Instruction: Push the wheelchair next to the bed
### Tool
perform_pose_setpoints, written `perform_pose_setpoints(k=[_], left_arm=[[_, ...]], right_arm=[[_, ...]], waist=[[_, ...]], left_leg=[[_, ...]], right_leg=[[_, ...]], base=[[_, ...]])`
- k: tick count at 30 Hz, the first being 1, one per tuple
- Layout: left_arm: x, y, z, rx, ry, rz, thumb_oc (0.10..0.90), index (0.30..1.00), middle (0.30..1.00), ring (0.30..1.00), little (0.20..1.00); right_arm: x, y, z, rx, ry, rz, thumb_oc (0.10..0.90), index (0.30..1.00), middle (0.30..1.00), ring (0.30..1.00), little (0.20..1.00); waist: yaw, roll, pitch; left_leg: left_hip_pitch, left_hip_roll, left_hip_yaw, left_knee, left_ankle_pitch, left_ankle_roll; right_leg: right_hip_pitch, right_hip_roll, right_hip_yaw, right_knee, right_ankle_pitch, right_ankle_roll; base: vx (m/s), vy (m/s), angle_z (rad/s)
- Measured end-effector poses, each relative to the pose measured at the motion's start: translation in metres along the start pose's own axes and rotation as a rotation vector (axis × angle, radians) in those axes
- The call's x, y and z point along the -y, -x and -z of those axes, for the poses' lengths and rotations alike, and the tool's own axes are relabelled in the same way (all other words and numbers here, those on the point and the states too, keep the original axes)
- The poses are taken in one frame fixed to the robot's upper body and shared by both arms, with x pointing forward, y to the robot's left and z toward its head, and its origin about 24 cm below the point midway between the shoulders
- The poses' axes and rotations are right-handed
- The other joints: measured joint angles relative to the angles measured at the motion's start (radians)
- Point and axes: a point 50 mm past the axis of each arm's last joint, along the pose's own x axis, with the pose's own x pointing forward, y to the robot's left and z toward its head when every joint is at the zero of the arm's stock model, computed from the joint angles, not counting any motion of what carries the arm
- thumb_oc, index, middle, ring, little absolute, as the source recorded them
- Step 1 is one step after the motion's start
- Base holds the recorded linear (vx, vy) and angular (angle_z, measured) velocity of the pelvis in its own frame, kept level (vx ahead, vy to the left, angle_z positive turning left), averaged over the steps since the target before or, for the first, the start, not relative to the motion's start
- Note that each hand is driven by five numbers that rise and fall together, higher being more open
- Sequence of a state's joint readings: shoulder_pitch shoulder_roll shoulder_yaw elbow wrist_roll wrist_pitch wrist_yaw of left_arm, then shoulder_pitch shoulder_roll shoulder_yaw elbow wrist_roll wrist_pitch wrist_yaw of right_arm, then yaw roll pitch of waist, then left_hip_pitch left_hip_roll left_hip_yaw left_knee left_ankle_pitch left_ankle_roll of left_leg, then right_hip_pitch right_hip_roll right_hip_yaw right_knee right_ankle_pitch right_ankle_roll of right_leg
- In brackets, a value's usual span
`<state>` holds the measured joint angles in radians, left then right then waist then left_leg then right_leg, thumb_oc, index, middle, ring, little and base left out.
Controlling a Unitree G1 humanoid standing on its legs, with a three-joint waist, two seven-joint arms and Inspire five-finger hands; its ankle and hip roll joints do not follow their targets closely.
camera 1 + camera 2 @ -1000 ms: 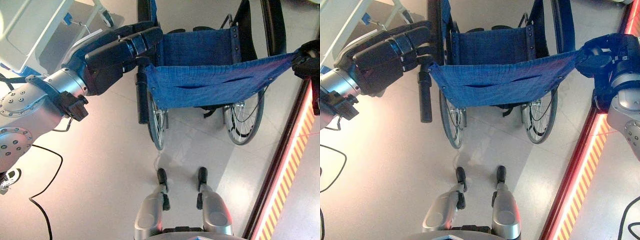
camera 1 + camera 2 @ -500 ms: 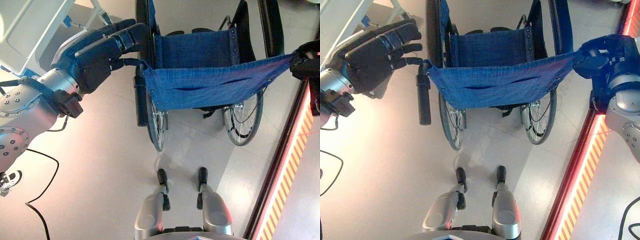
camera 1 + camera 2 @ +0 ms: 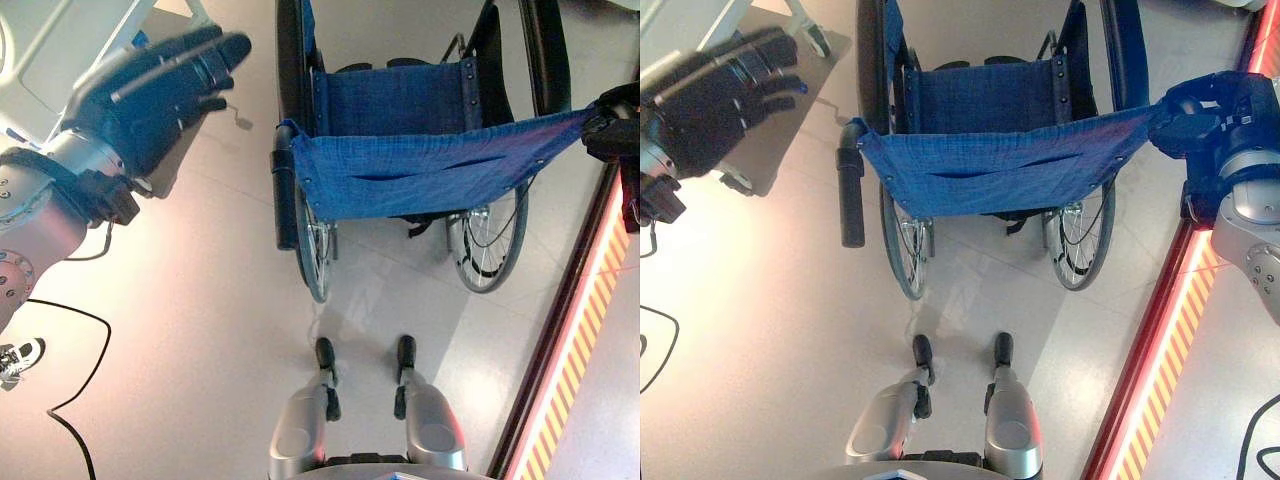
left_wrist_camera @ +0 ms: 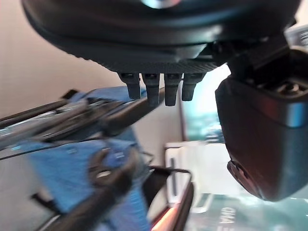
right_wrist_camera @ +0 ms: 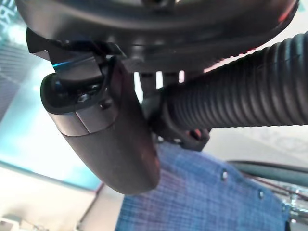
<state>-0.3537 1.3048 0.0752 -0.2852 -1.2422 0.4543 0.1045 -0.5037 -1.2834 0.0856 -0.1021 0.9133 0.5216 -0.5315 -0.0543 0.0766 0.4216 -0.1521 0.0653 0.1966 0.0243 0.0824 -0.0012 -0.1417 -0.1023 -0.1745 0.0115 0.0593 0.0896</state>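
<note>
Right hand [image 3: 1205, 115] around wheelchair [image 3: 990, 150] grip

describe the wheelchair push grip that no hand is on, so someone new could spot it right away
Start at the wheelchair with the blue fabric backrest in the middle of the floor. At the backrest's corner on the robot's left, a black ribbed push grip points back toward the robot. It stands free, with the left hand open and apart from it, while the right hand is wrapped round the opposite grip.
</note>
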Motion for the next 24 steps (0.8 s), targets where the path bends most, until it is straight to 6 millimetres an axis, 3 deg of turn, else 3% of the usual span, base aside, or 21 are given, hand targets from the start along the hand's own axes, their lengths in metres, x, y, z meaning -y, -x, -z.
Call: perform_pose_setpoints(k=[5, 24], left_arm=[[-0.006, 0.001, 0.017, -0.075, 0.016, 0.011, 0.800, 0.900, 0.900, 0.900, 0.900], [0.003, 0.002, 0.029, -0.154, 0.019, 0.145, 0.800, 0.900, 0.900, 0.900, 0.900]], right_arm=[[0.001, 0.000, 0.001, -0.003, 0.000, 0.003, 0.400, 0.300, 0.300, 0.300, 0.300], [0.002, 0.000, 0.000, 0.002, 0.000, 0.013, 0.400, 0.300, 0.300, 0.300, 0.300]], waist=[[0.003, 0.000, 0.000], [-0.008, 0.010, 0.003]], left_leg=[[-0.001, 0.000, -0.001, 0.001, 0.000, 0.000], [-0.014, 0.004, -0.024, 0.002, 0.006, -0.009]], right_leg=[[0.000, -0.001, -0.002, 0.000, 0.000, 0.000], [-0.001, -0.001, -0.027, 0.007, -0.005, -0.006]], base=[[0.00, 0.000, 0.00], [0.00, -0.002, 0.02]])
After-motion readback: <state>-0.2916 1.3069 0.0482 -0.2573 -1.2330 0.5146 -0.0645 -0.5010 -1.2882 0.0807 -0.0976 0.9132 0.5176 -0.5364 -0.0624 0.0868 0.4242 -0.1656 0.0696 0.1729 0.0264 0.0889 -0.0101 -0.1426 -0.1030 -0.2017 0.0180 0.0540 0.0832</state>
